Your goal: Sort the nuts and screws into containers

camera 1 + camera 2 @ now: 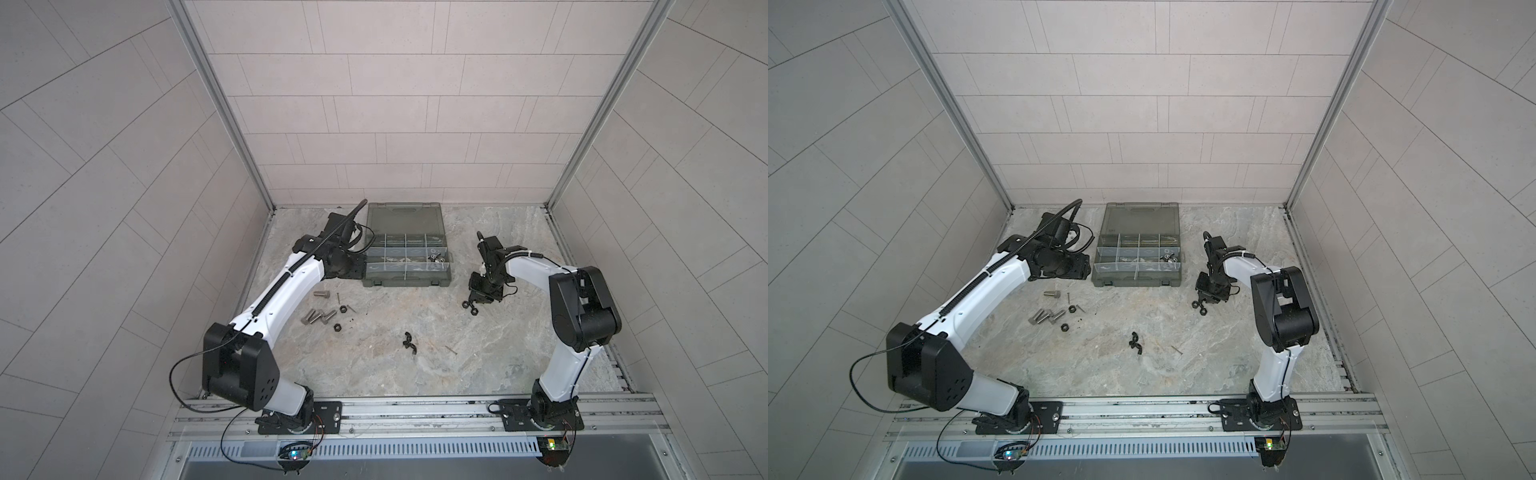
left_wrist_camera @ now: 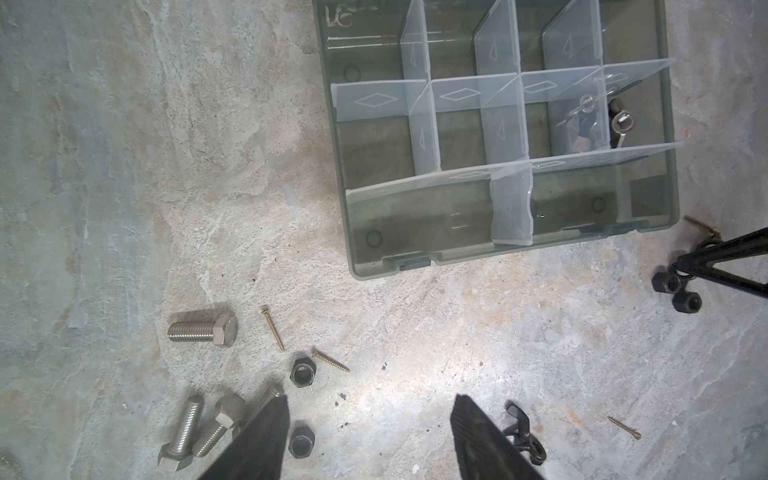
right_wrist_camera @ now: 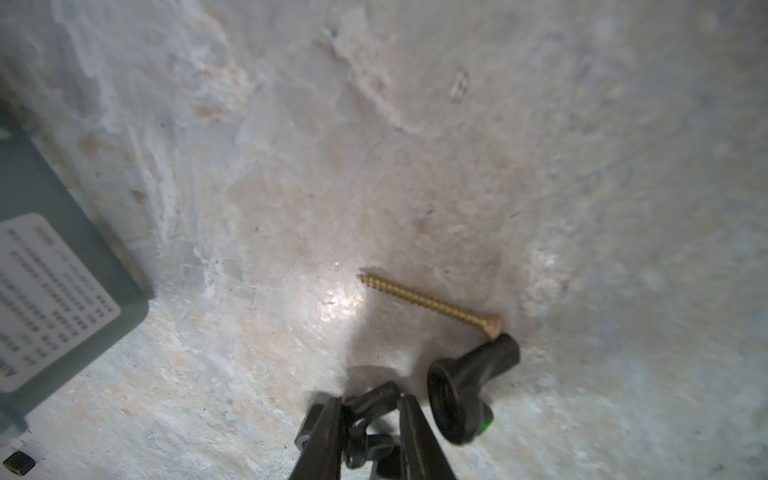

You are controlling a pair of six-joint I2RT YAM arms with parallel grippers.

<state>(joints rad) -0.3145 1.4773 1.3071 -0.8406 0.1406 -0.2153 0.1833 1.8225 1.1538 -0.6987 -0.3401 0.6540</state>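
— How are the arms set?

— The left arm (image 1: 286, 282) rises from its base and stretches to the left wall of the organizer case (image 1: 405, 283). The left gripper (image 2: 370, 400) hangs above the table (image 1: 478, 365), its fingers well apart with nothing between them. The right arm (image 1: 536, 270) folds high at the elbow and points the right gripper (image 3: 369, 400) down at the table, right of the case.

— Has that one got anything?

— Its jaws stand narrow on either side of a small black nut (image 3: 374, 395). Whether they pinch it, or what kind it is, I can't tell. A black wing nut (image 3: 469, 386) and a brass wood screw (image 3: 428, 301) lie just beside it.

— The other hardware?

— Four silver hex bolts (image 2: 203, 331), two black hex nuts (image 2: 302, 371) and two brass screws (image 2: 273, 328) lie loose near the case's front left corner. A pair of black wing nuts (image 1: 409, 337) sits mid-table near a lone screw (image 1: 451, 350). Inside the case, silver and black wing nuts (image 2: 619, 120) sit in the right-end compartment of the middle row.

— Any writing?

— A white sticker (image 3: 45, 291) on the case's side carries rows of print, too blurred to read. A hand-scrawled mark (image 2: 338, 17) by one corner looks like "LC". The clear dividers (image 2: 457, 95) bear diamond and triangle outlines.
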